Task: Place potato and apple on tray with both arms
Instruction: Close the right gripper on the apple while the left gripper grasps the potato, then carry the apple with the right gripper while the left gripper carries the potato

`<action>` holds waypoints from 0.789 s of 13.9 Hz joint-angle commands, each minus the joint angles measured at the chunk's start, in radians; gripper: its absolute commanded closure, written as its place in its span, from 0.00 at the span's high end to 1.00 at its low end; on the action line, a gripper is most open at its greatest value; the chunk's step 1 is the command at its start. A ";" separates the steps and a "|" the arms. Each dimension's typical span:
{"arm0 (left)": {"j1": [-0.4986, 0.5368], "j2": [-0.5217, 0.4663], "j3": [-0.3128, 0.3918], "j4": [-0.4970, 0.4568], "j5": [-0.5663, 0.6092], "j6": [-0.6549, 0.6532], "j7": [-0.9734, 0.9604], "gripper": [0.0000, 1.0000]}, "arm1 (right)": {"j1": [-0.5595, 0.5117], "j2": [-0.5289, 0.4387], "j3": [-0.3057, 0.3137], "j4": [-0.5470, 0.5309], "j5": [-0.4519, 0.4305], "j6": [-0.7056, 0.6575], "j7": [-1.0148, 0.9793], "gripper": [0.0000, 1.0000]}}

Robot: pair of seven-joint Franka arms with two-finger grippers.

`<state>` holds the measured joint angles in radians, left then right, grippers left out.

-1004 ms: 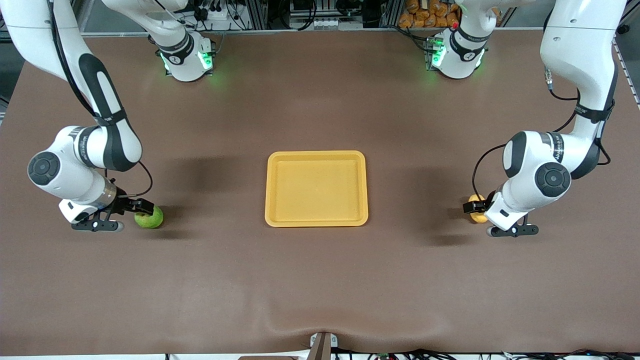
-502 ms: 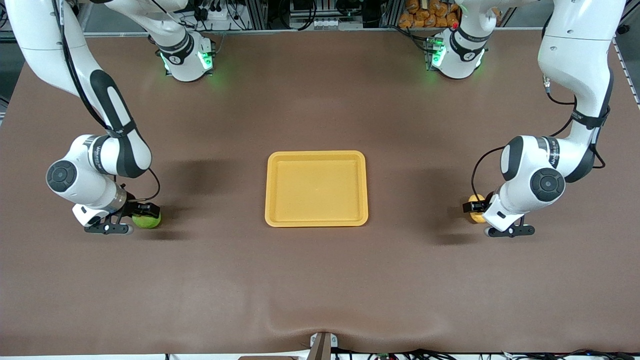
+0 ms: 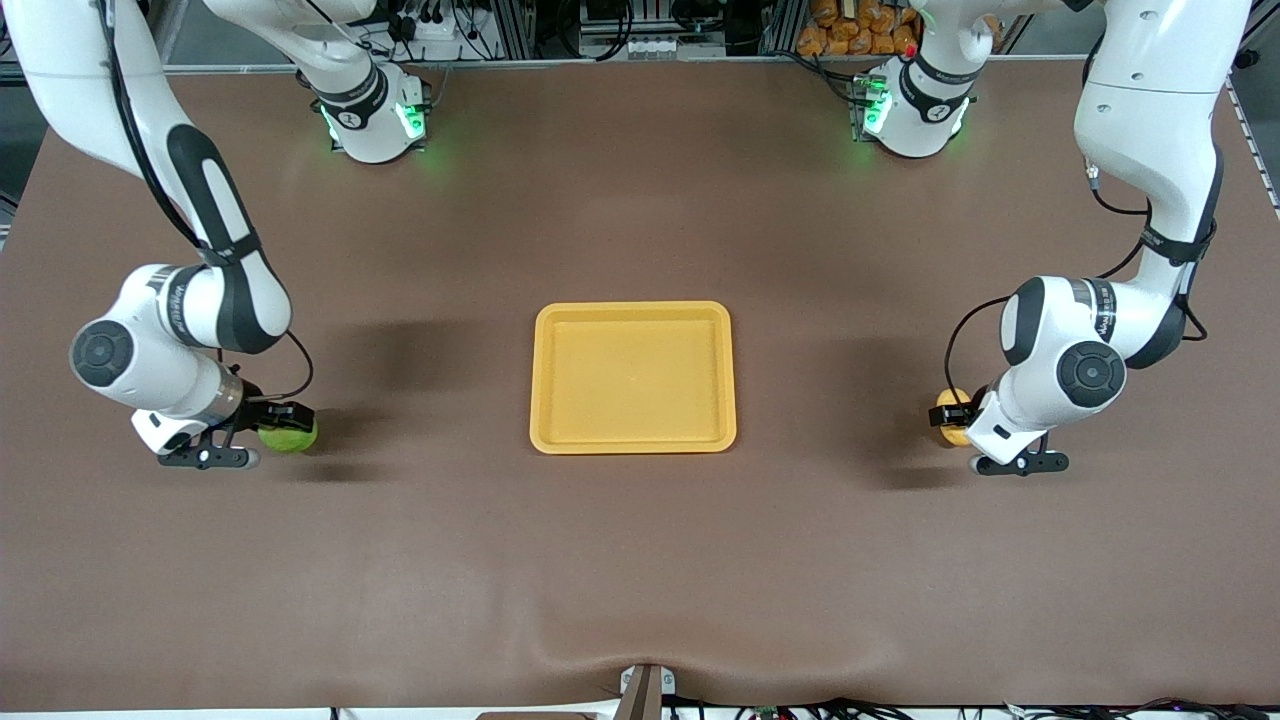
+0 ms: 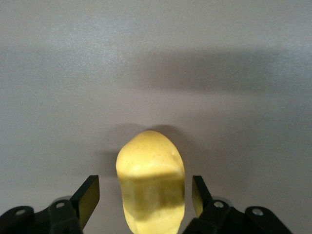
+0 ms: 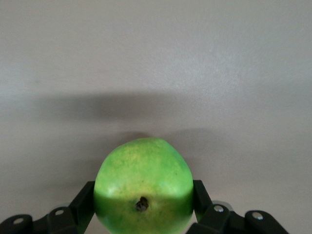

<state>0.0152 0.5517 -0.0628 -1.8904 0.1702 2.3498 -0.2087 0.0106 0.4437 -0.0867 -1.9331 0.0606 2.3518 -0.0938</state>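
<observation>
The apple [image 5: 142, 187] is pinched by the right gripper [image 3: 272, 428] at the right arm's end of the counter [image 3: 640, 560]. The potato [image 4: 151, 183] is straddled by the left gripper [image 3: 952, 420] — spread, gaps showing. The tray [image 3: 633, 312] sits between, well apart.

Right gripper [image 5: 143, 207] is clamped on the apple [image 5: 143, 183], one black finger [image 5: 84, 204] pressed against each flank of the fruit. Apple is round, light green, brownish stem dimple facing the camera. It is held just above the plain grey-brown table [image 5: 156, 58]; the table just past the apple is crossed by a soft dark shadow band.
</observation>
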 commanded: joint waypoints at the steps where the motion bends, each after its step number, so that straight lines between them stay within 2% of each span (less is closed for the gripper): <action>1: 0.002 0.013 0.001 0.011 0.025 0.008 -0.015 0.79 | 0.008 -0.066 0.004 0.057 -0.002 -0.153 -0.023 0.00; 4: 0.002 0.013 0.001 0.011 0.025 0.008 -0.015 0.73 | 0.040 -0.079 0.004 0.173 0.002 -0.333 -0.003 0.00; 6: 0.000 0.013 0.000 0.011 0.026 0.008 -0.015 0.61 | 0.071 -0.098 0.005 0.191 0.004 -0.400 0.095 0.00; 9: -0.001 0.007 0.000 0.013 0.026 0.008 -0.014 0.35 | 0.143 -0.137 0.005 0.184 0.005 -0.459 0.305 0.00; 10: -0.004 -0.002 -0.002 0.013 0.029 0.002 -0.012 0.22 | 0.175 -0.149 0.005 0.181 0.022 -0.474 0.366 0.00; 11: -0.009 -0.016 -0.003 0.013 0.031 -0.006 -0.012 0.16 | 0.198 -0.161 0.005 0.168 0.045 -0.480 0.432 0.00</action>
<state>0.0134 0.5580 -0.0633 -1.8813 0.1740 2.3530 -0.2087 0.1633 0.3270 -0.0746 -1.7395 0.0732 1.8972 0.2262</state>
